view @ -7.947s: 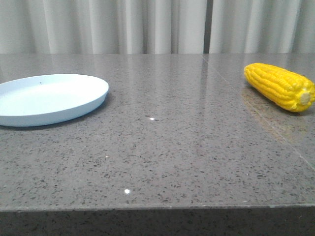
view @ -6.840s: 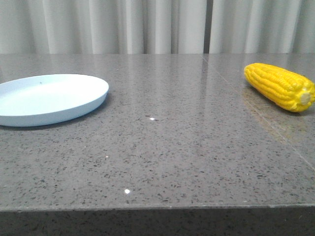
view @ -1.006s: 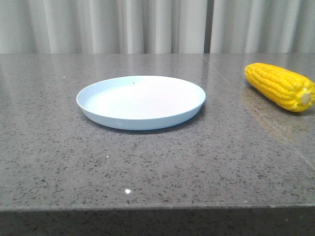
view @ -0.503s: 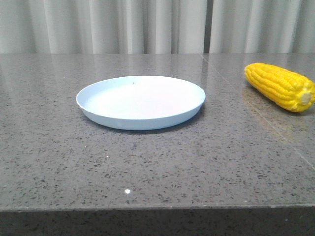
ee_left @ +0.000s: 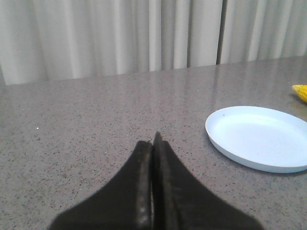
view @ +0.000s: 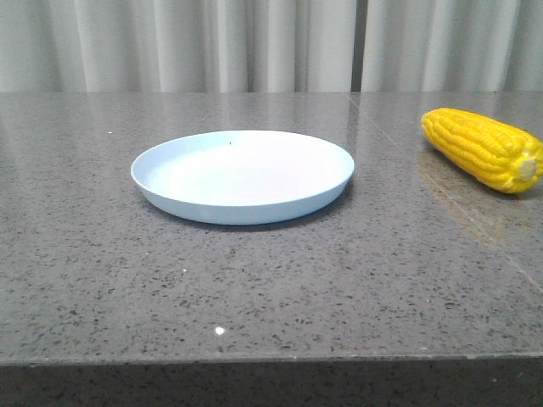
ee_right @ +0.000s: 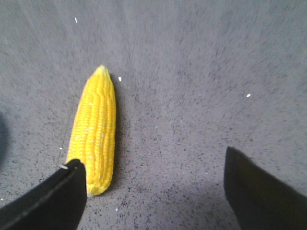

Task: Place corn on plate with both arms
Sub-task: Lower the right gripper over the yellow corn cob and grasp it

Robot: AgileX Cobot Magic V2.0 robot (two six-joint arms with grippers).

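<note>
The pale blue-white plate [view: 243, 175] sits empty in the middle of the grey table. The yellow corn [view: 481, 148] lies on the table at the far right, stub end toward the front. No gripper shows in the front view. In the left wrist view my left gripper [ee_left: 152, 143] is shut and empty, above the table, with the plate [ee_left: 259, 137] apart from it to one side. In the right wrist view my right gripper [ee_right: 153, 165] is wide open above the table; the corn [ee_right: 94, 130] lies just beside one finger [ee_right: 57, 196], not between the two.
The speckled grey stone table [view: 271, 280] has a seam line [view: 441, 191] running past the corn. White curtains [view: 254, 42] hang behind the table's far edge. The front edge runs along the bottom of the front view.
The plate moved from the table's left edge to the middle several seconds ago. Over the last second nothing has visibly moved in the front view.
</note>
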